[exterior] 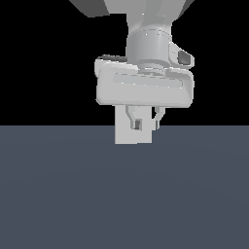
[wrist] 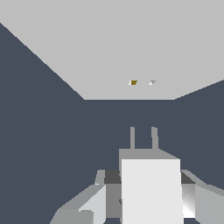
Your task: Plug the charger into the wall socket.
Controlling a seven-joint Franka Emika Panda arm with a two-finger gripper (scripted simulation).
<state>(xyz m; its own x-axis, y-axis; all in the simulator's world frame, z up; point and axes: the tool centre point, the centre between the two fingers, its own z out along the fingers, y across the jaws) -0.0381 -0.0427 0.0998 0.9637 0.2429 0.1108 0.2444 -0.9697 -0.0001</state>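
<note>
— Two prongs (wrist: 143, 138) show in my wrist view, sticking out of the far end of the charger (wrist: 151, 188) toward the wall socket (wrist: 109, 48).

— Where is the charger?

— Clamped in my tool (wrist: 148, 192). One finger (wrist: 89, 203) sits at one side of the light-grey block and the other finger at the other side, both closed against it. In the exterior view my tool (exterior: 146, 121) hangs at the middle of the frame, pointing down, fingers drawn close together; the block itself is hard to make out between them there.

— And the socket?

— In the wrist view it is the big pale plate ahead of the block, with two small marks (wrist: 142, 82) near its centre, one yellowish, one paler. Dark worktop (wrist: 52, 144) shows between the prong tips and the plate's near edge, so they are apart. In the exterior view a light-grey plate (exterior: 125, 132) stands upright behind my fingers, just below the middle of the frame, its foot on the slate-blue worktop (exterior: 121, 194). I take it for the socket; my tool hides much of it.

— Are the prongs lined up?

— They point at the plate, roughly below the two marks in the wrist frame. More exactly I cannot tell.
</note>
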